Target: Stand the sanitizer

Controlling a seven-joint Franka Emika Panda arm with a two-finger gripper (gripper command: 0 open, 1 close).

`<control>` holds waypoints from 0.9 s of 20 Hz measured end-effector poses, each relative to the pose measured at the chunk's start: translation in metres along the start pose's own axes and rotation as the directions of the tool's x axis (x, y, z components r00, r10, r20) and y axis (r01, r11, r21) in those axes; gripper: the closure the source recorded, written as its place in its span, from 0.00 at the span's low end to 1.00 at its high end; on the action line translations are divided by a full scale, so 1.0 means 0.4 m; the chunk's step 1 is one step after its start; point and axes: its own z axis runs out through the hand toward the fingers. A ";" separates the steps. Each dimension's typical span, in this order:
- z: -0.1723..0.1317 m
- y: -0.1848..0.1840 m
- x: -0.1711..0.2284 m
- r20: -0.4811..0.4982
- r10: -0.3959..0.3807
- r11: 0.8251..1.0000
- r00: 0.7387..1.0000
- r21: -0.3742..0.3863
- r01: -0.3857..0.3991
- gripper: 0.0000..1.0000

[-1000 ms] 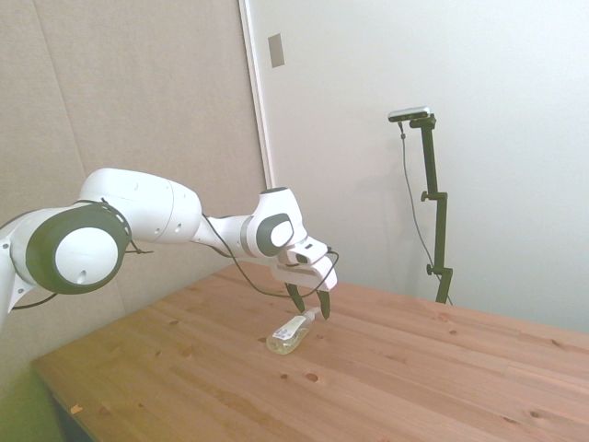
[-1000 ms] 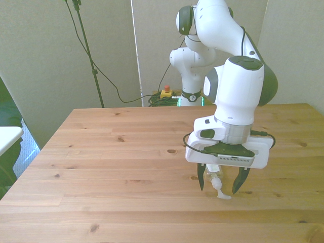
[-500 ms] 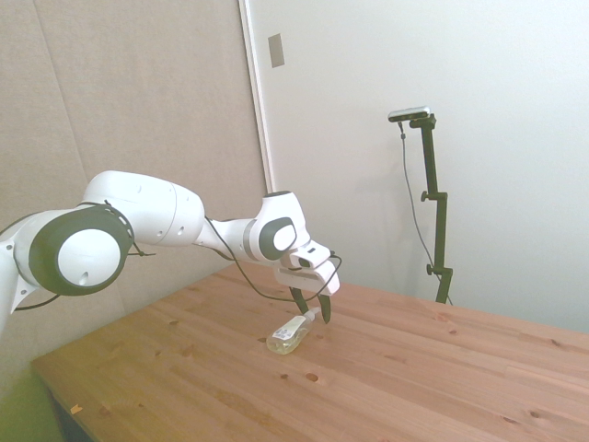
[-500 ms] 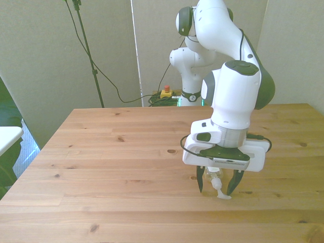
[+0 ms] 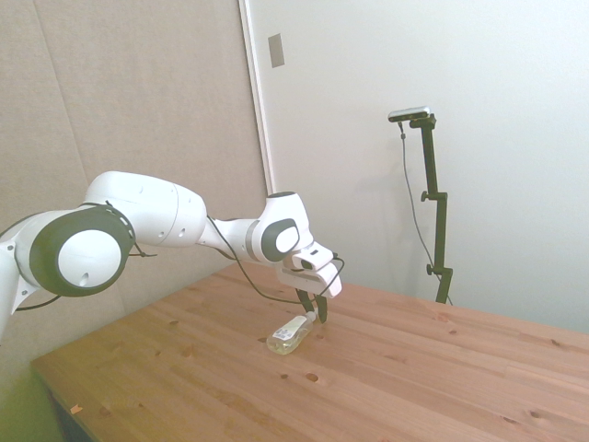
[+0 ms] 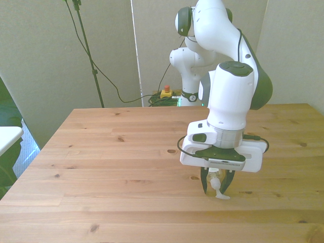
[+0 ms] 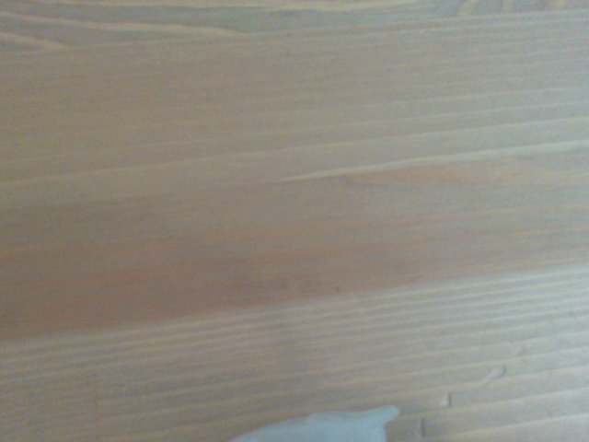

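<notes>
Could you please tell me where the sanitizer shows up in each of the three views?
Side view: the sanitizer lies on its side near the table's middle, pump end under the gripper.
Front view: its clear body and white nozzle show between the fingers, low and right of centre.
Wrist view: a pale blurred sliver at the frame's edge, probably the sanitizer.
Shared landmark: the tabletop.

A pale pine tabletop with dark knots fills the room's middle. Plain white walls meet a beige panel wall at a white corner strip. Soft, even daylight throughout.
</notes>
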 end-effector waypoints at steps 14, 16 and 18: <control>-0.105 -0.042 -0.011 -0.167 0.158 0.974 0.973 0.188 -0.126 1.00; -0.167 -0.036 -0.021 -0.214 0.184 0.963 0.959 0.233 -0.133 1.00; -0.226 -0.022 -0.034 -0.263 0.208 0.952 0.942 0.275 -0.133 1.00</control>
